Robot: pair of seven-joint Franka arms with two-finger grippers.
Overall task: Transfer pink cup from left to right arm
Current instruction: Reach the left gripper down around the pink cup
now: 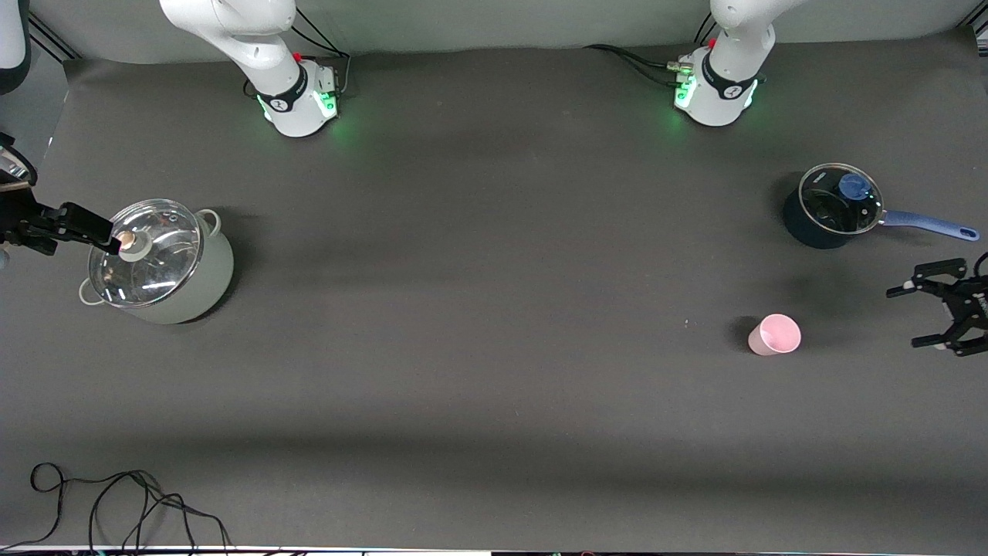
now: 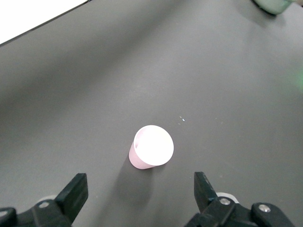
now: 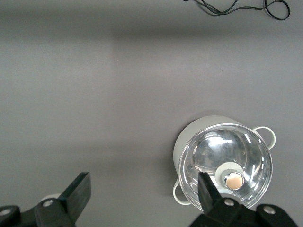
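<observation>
The left gripper (image 1: 930, 313) hangs wide open and empty over the table's left-arm end — the pink cup (image 1: 774, 334) stands upright just ahead of its fingertips, untouched. The right gripper (image 1: 91, 232), also spread and empty, hovers over a lidded pot (image 1: 158, 261).

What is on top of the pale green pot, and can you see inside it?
A glass lid with a round knob covers the pale green pot. Reflections on the glass hide whatever may be inside.
</observation>
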